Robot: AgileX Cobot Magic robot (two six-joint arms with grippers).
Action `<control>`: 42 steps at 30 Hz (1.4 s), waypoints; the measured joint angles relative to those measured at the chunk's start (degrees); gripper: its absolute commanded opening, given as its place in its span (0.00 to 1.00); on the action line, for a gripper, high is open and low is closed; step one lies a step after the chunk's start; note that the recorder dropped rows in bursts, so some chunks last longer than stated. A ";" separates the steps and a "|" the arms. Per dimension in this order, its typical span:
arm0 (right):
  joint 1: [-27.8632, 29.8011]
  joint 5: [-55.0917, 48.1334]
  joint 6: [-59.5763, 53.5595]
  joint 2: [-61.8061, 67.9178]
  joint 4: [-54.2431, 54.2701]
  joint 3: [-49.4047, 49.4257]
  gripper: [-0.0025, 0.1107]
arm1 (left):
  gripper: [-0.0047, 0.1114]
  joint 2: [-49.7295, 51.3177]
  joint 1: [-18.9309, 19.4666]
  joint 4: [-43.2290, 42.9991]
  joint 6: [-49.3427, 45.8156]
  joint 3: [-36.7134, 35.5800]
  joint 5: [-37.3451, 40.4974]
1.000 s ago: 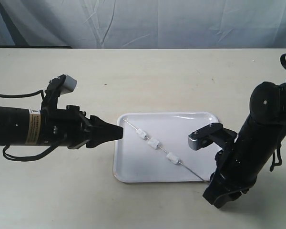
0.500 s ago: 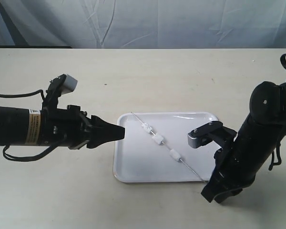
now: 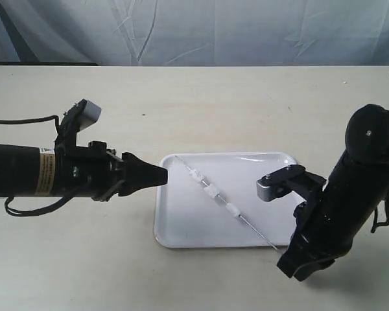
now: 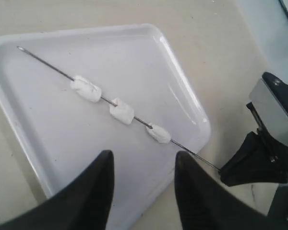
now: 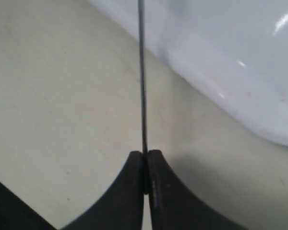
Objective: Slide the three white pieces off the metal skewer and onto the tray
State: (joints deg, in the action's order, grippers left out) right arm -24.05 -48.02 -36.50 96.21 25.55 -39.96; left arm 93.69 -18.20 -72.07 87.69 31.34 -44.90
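The left tool (image 3: 159,176), jaws spread and empty, hovers at the tray's (image 3: 266,170) left edge, its path unobstructed. Nothing is off yet: the three white pieces (image 3: 212,192) sit threaded on the metal skewer (image 3: 249,225), which slants across the tray from far left to near right. The right tool (image 5: 145,165) pinches the skewer's near-right end, over the counter (image 3: 214,103).

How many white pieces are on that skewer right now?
3 white pieces, all threaded on the metal skewer over the tray: one nearest the free tip, one mid-row, one nearest the right pincer.
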 measured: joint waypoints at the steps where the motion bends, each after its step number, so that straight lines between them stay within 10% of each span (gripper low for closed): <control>1: 0.00 -0.43 0.00 -0.97 0.00 0.00 0.02 | 0.39 0.00 0.00 0.40 1.31 0.00 0.11; 22: 0.00 -8.24 0.48 -10.50 0.32 0.05 0.02 | 0.39 7.11 -5.31 17.97 5.43 0.02 1.09; 42: 0.00 -9.14 0.61 -14.35 1.31 2.46 0.02 | 0.39 13.26 -6.04 30.00 3.75 0.62 -14.10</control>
State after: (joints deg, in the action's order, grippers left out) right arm -24.05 -57.15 -35.89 81.86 26.86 -37.50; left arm 106.95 -24.25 -42.07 91.45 31.96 -59.00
